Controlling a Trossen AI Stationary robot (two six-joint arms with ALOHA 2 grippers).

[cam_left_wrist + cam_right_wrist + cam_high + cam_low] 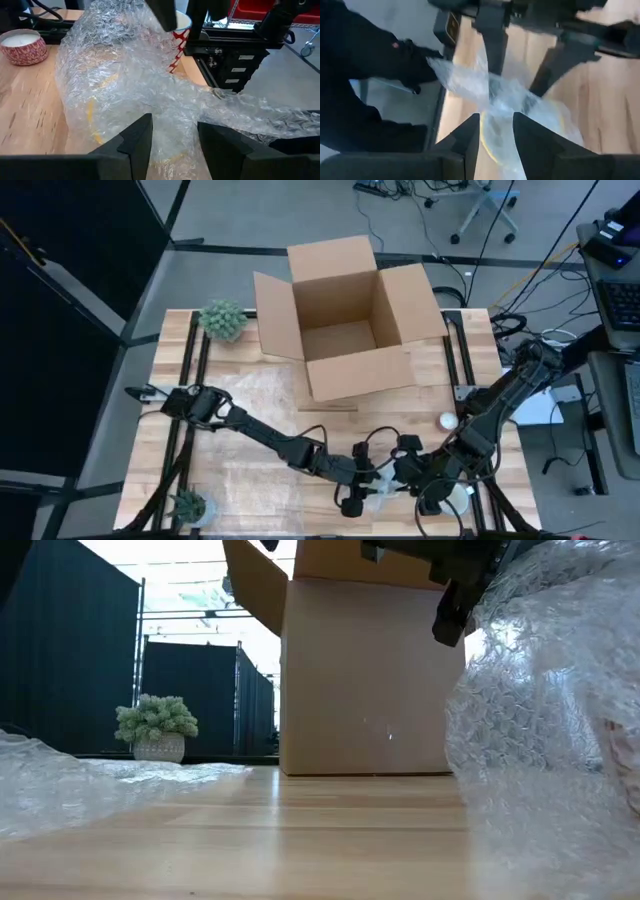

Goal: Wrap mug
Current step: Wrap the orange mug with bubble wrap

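Gripping soft, slippery wrap (125,95) around the fragile mug (181,30), both grippers, left (172,137) and right (495,132), pinch loose film; best grasped there.

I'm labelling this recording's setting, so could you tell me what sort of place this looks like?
Probably a robotics lab or workshop set up for packing: a wooden table carries an open cardboard box and bubble wrap, with dark curtain partitions and an office chair around it.
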